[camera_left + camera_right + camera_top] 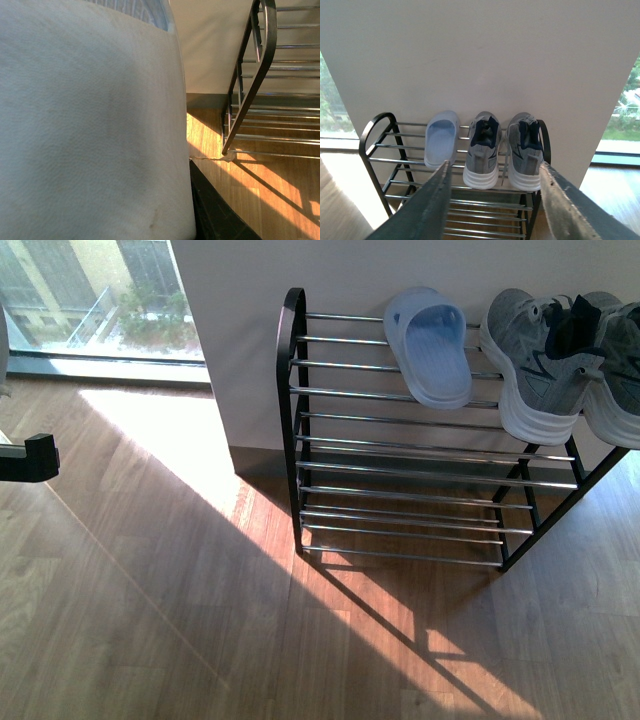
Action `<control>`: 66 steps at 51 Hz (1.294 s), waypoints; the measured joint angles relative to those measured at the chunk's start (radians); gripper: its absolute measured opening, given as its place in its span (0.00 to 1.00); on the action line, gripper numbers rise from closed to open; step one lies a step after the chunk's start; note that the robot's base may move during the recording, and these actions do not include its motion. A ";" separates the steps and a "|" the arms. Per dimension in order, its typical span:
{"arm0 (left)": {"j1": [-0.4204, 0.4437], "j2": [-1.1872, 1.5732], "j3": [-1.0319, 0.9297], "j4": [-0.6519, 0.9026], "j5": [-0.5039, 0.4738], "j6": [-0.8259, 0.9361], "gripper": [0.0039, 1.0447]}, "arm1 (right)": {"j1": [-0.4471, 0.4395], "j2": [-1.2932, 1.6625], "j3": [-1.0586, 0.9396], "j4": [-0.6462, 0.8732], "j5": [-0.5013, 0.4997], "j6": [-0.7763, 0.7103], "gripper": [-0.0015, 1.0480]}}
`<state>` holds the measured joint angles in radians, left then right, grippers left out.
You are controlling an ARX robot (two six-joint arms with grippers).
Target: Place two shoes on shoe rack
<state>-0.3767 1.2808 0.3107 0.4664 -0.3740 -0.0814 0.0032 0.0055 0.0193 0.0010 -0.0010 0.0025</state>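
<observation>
Front view is showing the shoe rack [292,390] standing on the wooden floor [150,620] against a white wall [330,270], with one pale blue slide [432,348] lying on its top tier toward the left end and two grey sneakers [545,360] sitting side by side at the right end, heels hanging over the front rods. The right wrist view is looking at the same tier from in front: slide [441,140], then the sneakers [482,152], with bare rods left of the slide. The right tool [495,205] is standing wide open with nothing between its fingers, well back from the rack. The left tool [30,457] is showing only as a dark tip at the left edge of the front view, and whether it is open or closed cannot be told; its wrist view is almost filled by a pale, softly textured surface [90,125] pressed close to the lens, which may be the second slide in its grasp, though that is a judgement. If so, the step in hand is carrying that shoe toward the rack, and the next move is calling for the left arm to swing right, rise over the rounded black end frame [260,65], and set it on the free rods at the left end.
</observation>
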 joint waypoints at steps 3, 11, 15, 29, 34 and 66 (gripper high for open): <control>0.002 0.000 0.000 0.000 -0.002 0.000 0.01 | -0.001 0.000 0.000 0.000 -0.001 0.000 0.59; 0.003 0.000 0.000 0.000 0.000 0.000 0.01 | -0.001 0.000 0.000 0.000 0.000 0.000 0.89; 0.003 0.000 0.000 0.000 0.000 0.000 0.01 | -0.001 0.000 0.000 0.000 0.001 0.000 0.92; -0.003 0.001 0.000 0.000 0.005 0.000 0.01 | -0.001 0.000 0.000 -0.001 0.004 0.000 0.91; -0.015 0.040 0.023 -0.014 -0.180 -0.107 0.01 | -0.001 0.000 0.000 -0.001 0.004 0.000 0.91; 0.042 0.890 0.923 -0.166 0.394 -0.446 0.01 | -0.001 -0.001 0.000 -0.001 0.003 0.000 0.91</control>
<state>-0.3344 2.1712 1.2335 0.3008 0.0196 -0.5270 0.0025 0.0044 0.0193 -0.0002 0.0025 0.0025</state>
